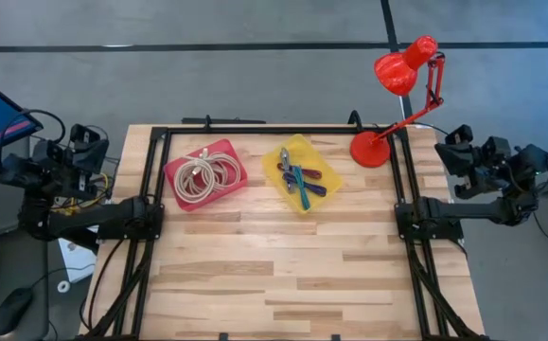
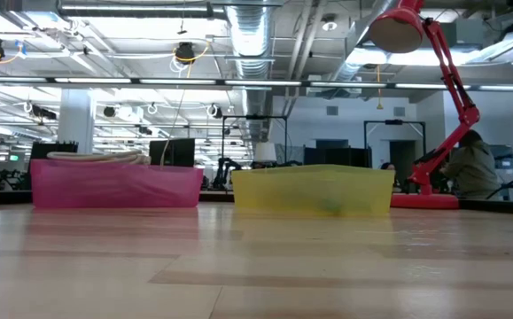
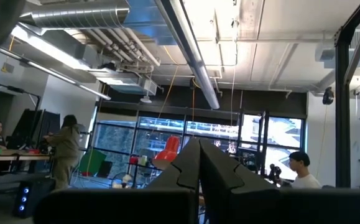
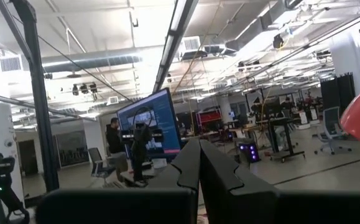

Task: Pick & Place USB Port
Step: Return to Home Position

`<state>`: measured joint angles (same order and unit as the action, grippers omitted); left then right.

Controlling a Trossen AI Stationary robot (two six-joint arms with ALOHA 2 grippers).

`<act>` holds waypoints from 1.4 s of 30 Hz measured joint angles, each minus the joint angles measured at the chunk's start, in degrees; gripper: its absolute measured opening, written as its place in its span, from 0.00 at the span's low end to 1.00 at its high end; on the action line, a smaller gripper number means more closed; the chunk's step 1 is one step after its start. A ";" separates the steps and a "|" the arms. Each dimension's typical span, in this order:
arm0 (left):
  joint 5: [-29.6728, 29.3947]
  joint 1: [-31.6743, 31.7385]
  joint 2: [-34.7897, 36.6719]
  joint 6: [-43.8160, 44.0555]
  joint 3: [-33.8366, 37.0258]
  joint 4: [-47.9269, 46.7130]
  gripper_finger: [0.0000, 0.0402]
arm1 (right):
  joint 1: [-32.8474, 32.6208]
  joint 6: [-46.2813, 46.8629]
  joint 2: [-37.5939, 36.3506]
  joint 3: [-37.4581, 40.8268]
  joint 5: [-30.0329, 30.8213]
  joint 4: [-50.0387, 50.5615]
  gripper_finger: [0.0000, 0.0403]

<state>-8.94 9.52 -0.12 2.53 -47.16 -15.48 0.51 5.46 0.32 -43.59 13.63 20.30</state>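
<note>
The left hand (image 3: 199, 149) is parked off the left edge of the surface (image 1: 283, 275), its arm folded up beside the frame. Its two fingers are clenched against each other with nothing between them. The right hand (image 4: 199, 149) mirrors it off the right edge, likewise clenched and empty. This looks like a rest pose, with both hands kept outside the work area so the bins lie unobstructed.

Inward from the left hand and well apart from it sits the pink transparent bin (image 1: 205, 173), holding a coil of white cable (image 1: 207, 174) that rises a little above its rim. Between that bin and the right hand is the yellow transparent bin (image 1: 302, 172), with a light blue hand tool (image 1: 299, 186) and darker ones lying loosely inside. The sorting by kind appears done, as no cable lies on the bare wood.

A red desk lamp (image 1: 397, 95) stands near the right hand, its base beside the yellow bin, well apart from both hands.
</note>
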 joint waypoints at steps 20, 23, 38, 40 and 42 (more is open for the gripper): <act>-0.01 -0.02 0.04 -5.17 4.25 -5.76 0.01 | 0.00 2.12 -0.02 9.40 1.44 1.00 0.00; 0.03 -0.02 0.07 -5.21 6.01 -6.70 0.01 | 0.00 2.18 -0.02 13.26 1.40 -2.34 0.00; 4.56 -0.02 0.11 -0.95 25.89 1.13 0.01 | -0.09 5.15 -0.07 28.57 0.85 -15.40 0.00; 4.53 -0.02 0.11 -0.75 29.64 4.60 0.01 | -0.11 5.16 -0.07 30.37 0.81 -17.32 0.00; 4.58 -0.02 0.11 -0.72 33.14 7.95 0.01 | -0.13 5.16 -0.07 31.67 0.59 -18.34 0.00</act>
<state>-4.36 9.50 -0.01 1.80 -14.02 -7.53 0.38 10.61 0.25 -11.93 14.22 1.96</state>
